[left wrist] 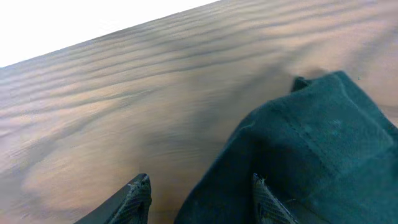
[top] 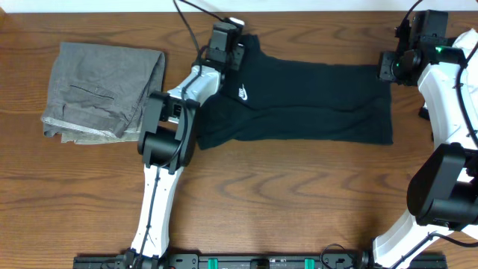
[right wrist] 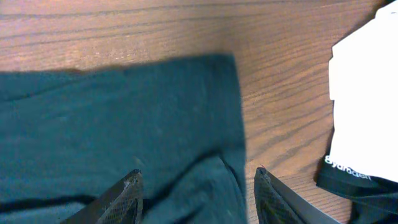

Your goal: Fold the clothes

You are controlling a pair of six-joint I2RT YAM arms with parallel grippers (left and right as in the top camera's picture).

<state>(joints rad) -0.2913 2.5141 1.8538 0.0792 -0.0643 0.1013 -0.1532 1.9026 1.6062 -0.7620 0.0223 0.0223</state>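
Observation:
The black T-shirt (top: 314,101) lies flat across the middle of the table, folded lengthwise, its small white logo (top: 243,93) facing up near the left end. My left gripper (top: 231,33) is at the shirt's far left end. In the left wrist view it (left wrist: 200,190) is open, and the shirt's edge (left wrist: 311,143) runs between the fingers. My right gripper (top: 387,69) is at the shirt's far right corner. The right wrist view shows it (right wrist: 199,186) open, held above the shirt with that corner (right wrist: 124,112) ahead of the fingers. Grey trousers (top: 101,90) lie folded at the left.
A white garment (right wrist: 367,93) with a black lettered band (right wrist: 348,177) lies just right of the right gripper. The table's far edge (left wrist: 93,34) is close beyond the left gripper. Both arms' bases stand at the near edge.

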